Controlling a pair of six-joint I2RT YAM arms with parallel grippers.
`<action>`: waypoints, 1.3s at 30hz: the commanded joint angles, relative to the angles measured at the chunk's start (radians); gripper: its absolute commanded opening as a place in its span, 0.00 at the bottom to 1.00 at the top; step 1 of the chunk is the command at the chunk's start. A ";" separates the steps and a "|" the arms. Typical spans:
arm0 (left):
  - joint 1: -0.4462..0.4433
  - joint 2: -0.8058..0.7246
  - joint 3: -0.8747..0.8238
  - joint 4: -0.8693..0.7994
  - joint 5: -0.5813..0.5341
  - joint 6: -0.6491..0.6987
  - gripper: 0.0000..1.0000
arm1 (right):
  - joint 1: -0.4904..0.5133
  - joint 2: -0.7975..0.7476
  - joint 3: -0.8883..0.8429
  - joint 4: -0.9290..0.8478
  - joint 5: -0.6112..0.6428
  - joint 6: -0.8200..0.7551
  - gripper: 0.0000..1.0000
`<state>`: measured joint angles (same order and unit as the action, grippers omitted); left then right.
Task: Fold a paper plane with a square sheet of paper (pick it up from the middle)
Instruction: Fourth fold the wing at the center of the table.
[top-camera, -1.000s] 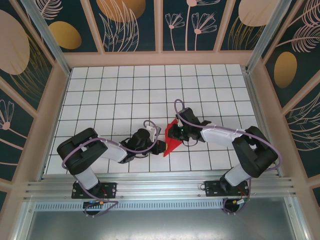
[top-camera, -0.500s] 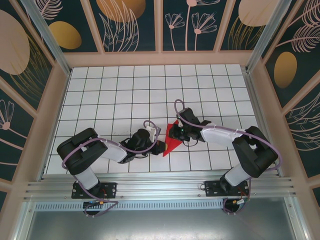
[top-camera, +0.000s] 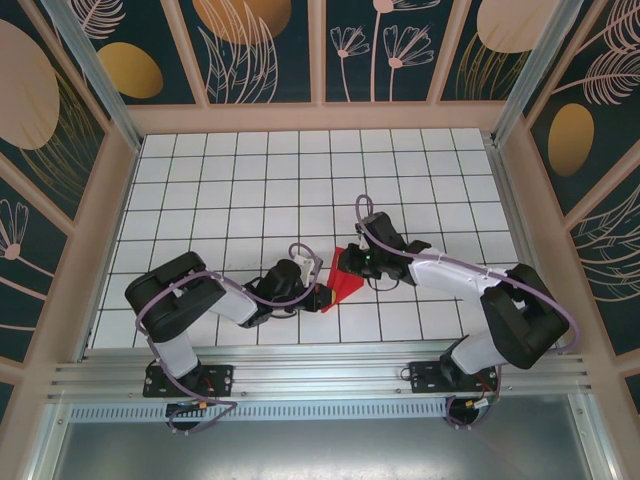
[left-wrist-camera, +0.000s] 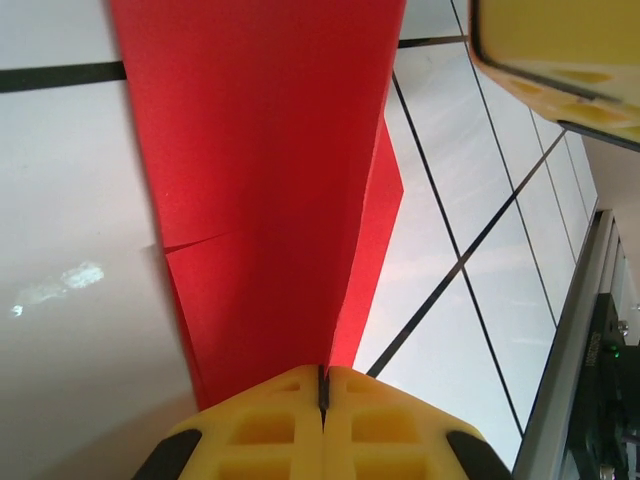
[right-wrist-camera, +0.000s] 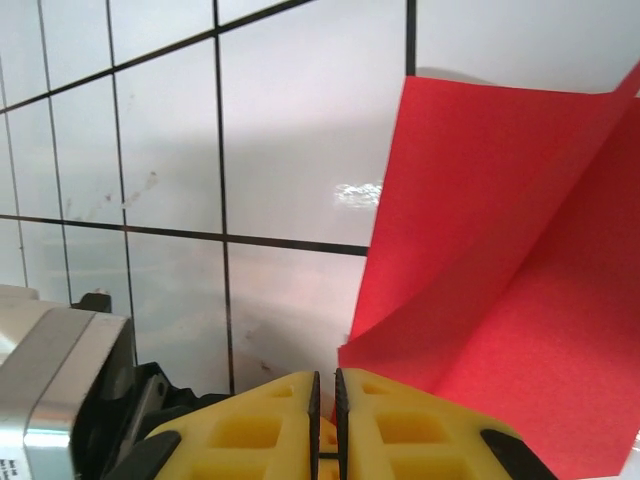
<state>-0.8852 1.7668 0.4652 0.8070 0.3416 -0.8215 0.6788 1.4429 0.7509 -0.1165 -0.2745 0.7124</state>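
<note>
The square sheet of paper (top-camera: 347, 286) is bright red and folded along a crease. It hangs just above the white grid table between my two grippers. My left gripper (top-camera: 319, 297) is at its near-left end. In the left wrist view the yellow jaws (left-wrist-camera: 323, 373) are shut on the crease, and the paper (left-wrist-camera: 270, 170) fans away from them. My right gripper (top-camera: 344, 266) is at the paper's far edge. Its jaws (right-wrist-camera: 326, 378) are nearly together, and the curled paper (right-wrist-camera: 510, 260) runs in at the right fingertip.
The aluminium rail (top-camera: 320, 372) borders the table's near edge, also seen as the rail (left-wrist-camera: 580, 330) close to my left gripper. Wooden frame posts and patterned panels wall the other three sides. White tiles (top-camera: 300, 180) lie open behind the grippers.
My left jaws have closed fully on the paper. The right gripper has shifted slightly right, and the paper has kept about the same narrow wedge shape.
</note>
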 joint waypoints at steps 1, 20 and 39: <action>0.012 0.012 -0.015 0.053 0.021 -0.027 0.00 | 0.009 0.007 -0.009 0.017 -0.021 0.006 0.15; 0.031 -0.034 -0.018 0.062 0.042 -0.044 0.03 | 0.013 0.049 0.002 -0.007 -0.015 0.010 0.19; 0.031 -0.097 0.006 -0.115 -0.004 0.060 0.31 | 0.016 0.078 0.033 0.005 -0.003 0.016 0.19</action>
<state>-0.8616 1.6924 0.4572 0.7219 0.3508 -0.7925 0.6884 1.5085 0.7509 -0.1123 -0.2821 0.7158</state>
